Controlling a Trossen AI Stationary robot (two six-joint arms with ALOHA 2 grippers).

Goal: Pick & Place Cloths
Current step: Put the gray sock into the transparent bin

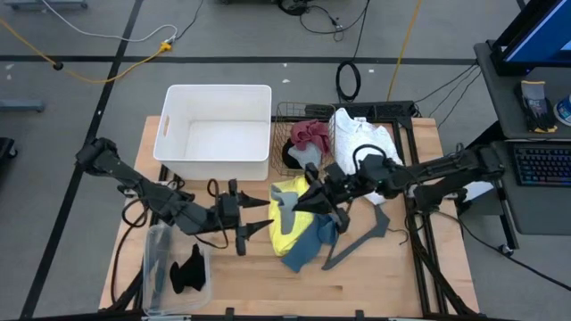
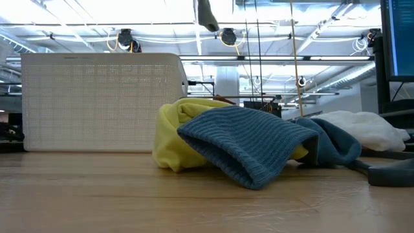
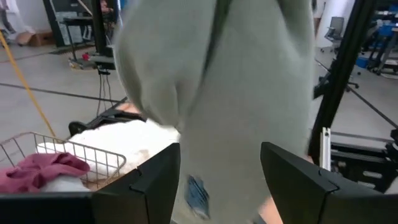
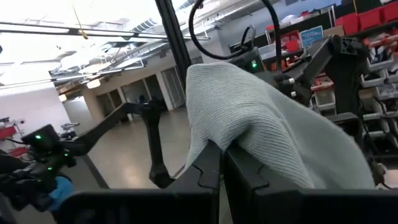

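My right gripper is shut on a small grey-green knit cloth, held high above the table; its lower end shows at the top of the low view. My left gripper is open and points toward that cloth, which hangs in front of and between its fingers; whether they touch it I cannot tell. Below, a yellow cloth and a blue-teal cloth lie heaped on the table. A white cloth lies by the far right. My right gripper pinches the grey-green cloth between its two shut fingers at a fold near its upper part. The fabric drapes over and past the fingers. The cloth is lifted clear of the table and hangs slack below the hold.
A white bin stands at the far left and a wire basket holding a maroon cloth stands beside it. A clear container with a black cloth sits near left. A dark grey hanger lies right of the heap.
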